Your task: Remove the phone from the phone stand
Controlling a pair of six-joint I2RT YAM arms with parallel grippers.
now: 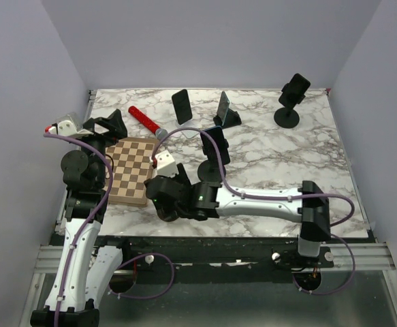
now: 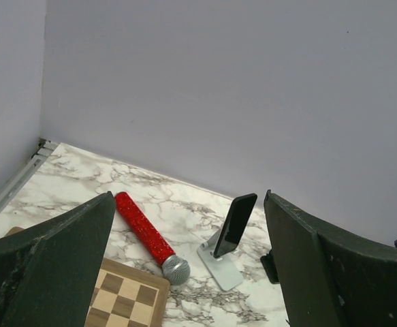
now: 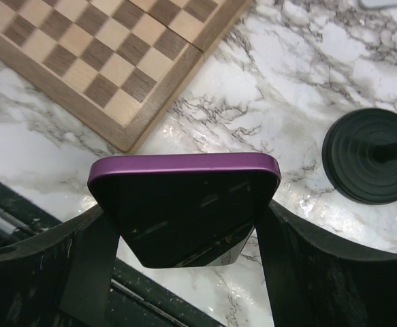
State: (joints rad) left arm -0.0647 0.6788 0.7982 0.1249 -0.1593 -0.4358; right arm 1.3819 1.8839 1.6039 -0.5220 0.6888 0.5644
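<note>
My right gripper (image 3: 184, 228) is shut on a dark phone with a purple edge (image 3: 184, 197). It holds the phone by its two sides, above the marble table (image 3: 266, 82). The black round base of a phone stand (image 3: 370, 155) sits just to the right of it. In the top view this stand (image 1: 214, 153) is right of the right gripper (image 1: 166, 178), and the wrist hides the held phone. My left gripper (image 1: 106, 126) is open and empty at the table's left edge, above the chessboard (image 1: 131, 170).
A red microphone (image 1: 147, 122) lies behind the chessboard. A phone on a silver stand (image 2: 233, 225) and a phone on a black wedge stand (image 1: 224, 110) are at the back. A tall stand with a phone (image 1: 293, 95) is at the back right.
</note>
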